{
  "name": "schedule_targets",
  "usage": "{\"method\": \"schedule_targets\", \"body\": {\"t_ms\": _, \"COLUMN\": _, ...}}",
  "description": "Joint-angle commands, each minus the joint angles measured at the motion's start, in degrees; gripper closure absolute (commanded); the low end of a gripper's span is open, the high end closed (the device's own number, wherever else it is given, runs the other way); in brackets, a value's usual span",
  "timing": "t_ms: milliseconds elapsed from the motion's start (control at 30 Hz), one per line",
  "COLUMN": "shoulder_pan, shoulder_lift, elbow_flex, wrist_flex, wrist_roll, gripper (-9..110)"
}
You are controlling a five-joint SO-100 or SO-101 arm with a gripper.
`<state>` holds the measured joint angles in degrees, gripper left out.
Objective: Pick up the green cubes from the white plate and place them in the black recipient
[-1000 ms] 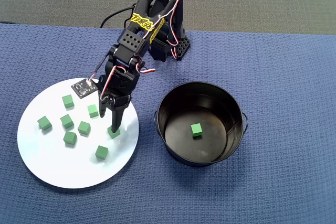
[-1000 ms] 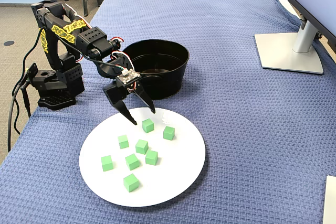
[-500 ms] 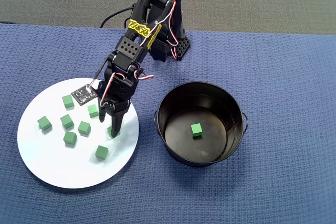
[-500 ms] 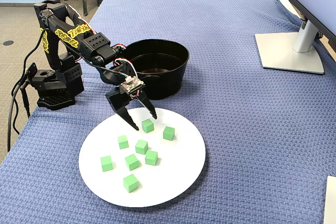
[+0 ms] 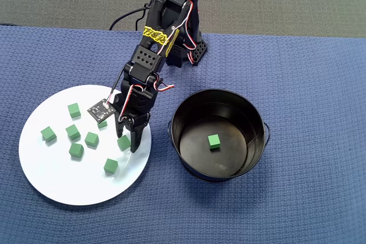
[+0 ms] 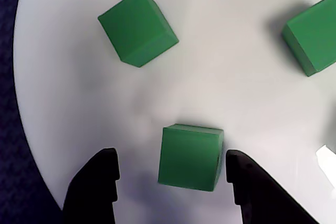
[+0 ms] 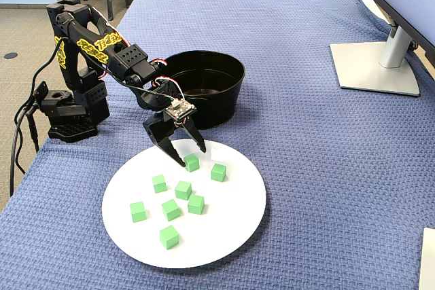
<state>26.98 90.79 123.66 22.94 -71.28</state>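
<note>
Green cubes are lying scattered on the white plate (image 5: 51, 175), which is sitting near the left edge of the bench (image 5: 309, 84) in the overhead view; one more green cube (image 5: 214, 141) is resting on the floor of the black pot (image 5: 251, 158), which is standing just beside the plate's right rim. The end effector (image 6: 168, 169) is reaching down over the plate's right portion with its jaws spread apart, gripping nothing. In the wrist view a cube (image 6: 190, 157) is sitting between the two black fingers (image 6: 97, 182), close against the right-hand one with a clear gap to the left-hand one. The same cube (image 7: 192, 162) is showing at the fingertips in the fixed view, with another cube (image 7: 218, 172) near it on the plate. The other cubes are lying further toward the plate's middle and left side, apart from one another. The arm's base (image 5: 182, 27) is standing at the bench's far edge in the overhead view
</note>
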Motion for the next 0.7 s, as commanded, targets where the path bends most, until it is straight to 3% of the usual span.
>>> {"method": "schedule_targets", "body": {"t_ms": 0, "shoulder_pan": -0.79, "shoulder_lift": 0.62, "elbow_flex": 0.00, "wrist_flex": -1.58, "wrist_roll": -0.26, "gripper": 83}}
{"method": "schedule_targets", "body": {"t_ms": 467, "shoulder_pan": 0.26, "shoulder_lift": -2.46, "elbow_flex": -0.53, "wrist_flex": -4.57, "wrist_roll": 0.09, "gripper": 87}}
{"method": "schedule_targets", "body": {"t_ms": 667, "shoulder_pan": 0.26, "shoulder_lift": -2.11, "elbow_flex": -0.53, "wrist_flex": -5.62, "wrist_roll": 2.02, "gripper": 101}}
